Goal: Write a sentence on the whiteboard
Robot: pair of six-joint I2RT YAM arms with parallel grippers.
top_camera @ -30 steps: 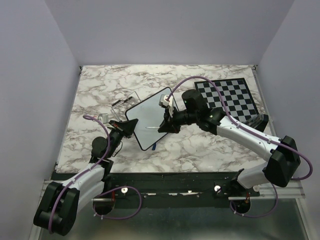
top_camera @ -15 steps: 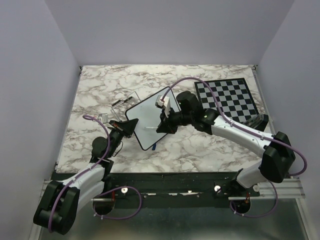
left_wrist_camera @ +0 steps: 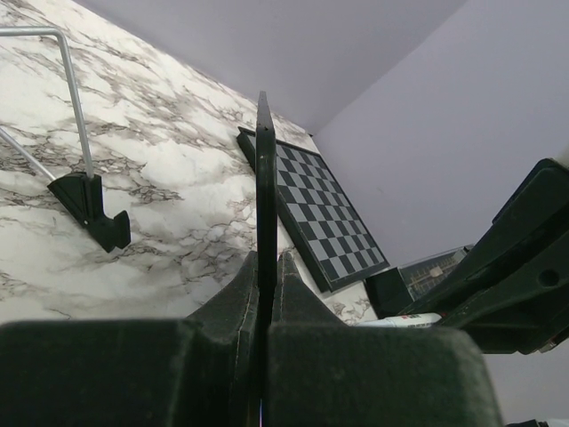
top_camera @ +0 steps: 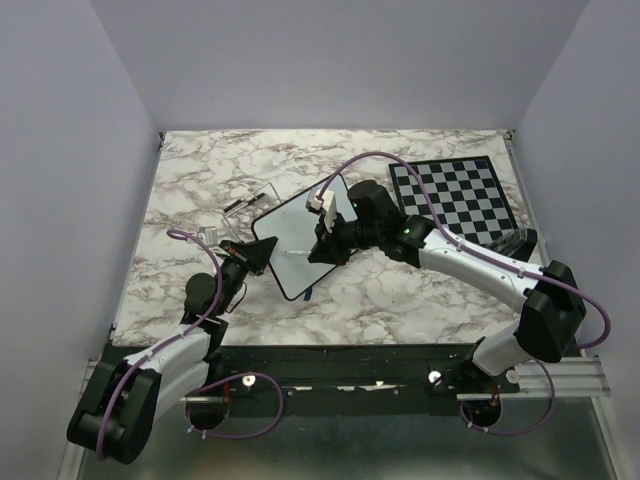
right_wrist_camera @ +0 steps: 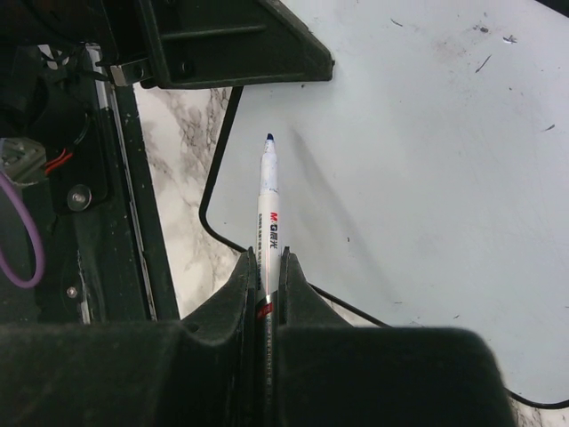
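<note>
Two end effectors are at work, both narrow. The left end effector (left_wrist_camera: pixel 265 267) has its two dark fingers pinched on the thin black frame of the one whiteboard (top_camera: pixel 290 235), which its wrist view shows edge-on as a slim upright strip. The right end effector (right_wrist_camera: pixel 265 267) is clamped around one marker (right_wrist_camera: pixel 268 205), a slender white barrel with printed lettering and a dark blue tip. The tip points at the board near its rounded corner, and its shadow lies apart from it, to the right; actual contact is hard to judge.

The whiteboard is held skewed above the middle of the marble-patterned table (top_camera: pixel 200 180). It is glossy white and plain apart from a few small dark specks. The right arm covers its right edge.

One black-and-white chessboard (top_camera: pixel 455 195) lies flat at the far right. One thin metal wire stand (left_wrist_camera: pixel 84 191) with a black foot sits left of the board. A small blue item (top_camera: pixel 310 293) at the board's near edge is too small to identify.
</note>
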